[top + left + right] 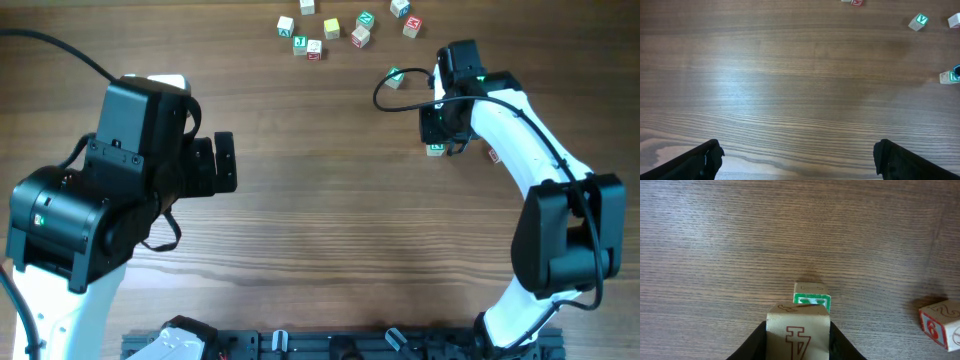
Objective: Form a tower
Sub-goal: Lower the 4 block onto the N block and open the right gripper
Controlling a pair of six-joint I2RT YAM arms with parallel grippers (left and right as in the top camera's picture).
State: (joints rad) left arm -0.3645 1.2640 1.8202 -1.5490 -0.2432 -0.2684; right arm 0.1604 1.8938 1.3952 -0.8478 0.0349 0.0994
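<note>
Overhead: the left gripper (pixel 228 163) sits at the left of the frame over the wooden table (pixel 330 240), its jaws spread wide and holding nothing; the right gripper (pixel 438 130) points down at the upper right, and a green-faced cube (pixel 436 150) peeks out just below it; anything between its fingers is hidden under the gripper body in this view; a scatter of loose letter cubes (pixel 332 28) lies along the top edge, well apart from both grippers; a lone cube (pixel 396 78) lies just left of the right arm.

Left wrist: the left gripper's two black fingers (pixel 700 162) stand at the bottom corners, far apart, with only bare table between them; a V cube (pixel 918 21) lies at the upper right.

Right wrist: the right gripper is closed narrow on a pale cube (pixel 798 330) that bears a reddish mark, with a finger (pixel 756 342) against each side; the green-faced cube (pixel 811 299) sits on the table at lower centre, right behind it, its near edge covered by the pale one; these two make the tower (pixel 800 315); whether the pale cube rests on the green one or hangs just over it I cannot tell; a red-marked cube (pixel 939 324) lies apart at the lower right.
</note>
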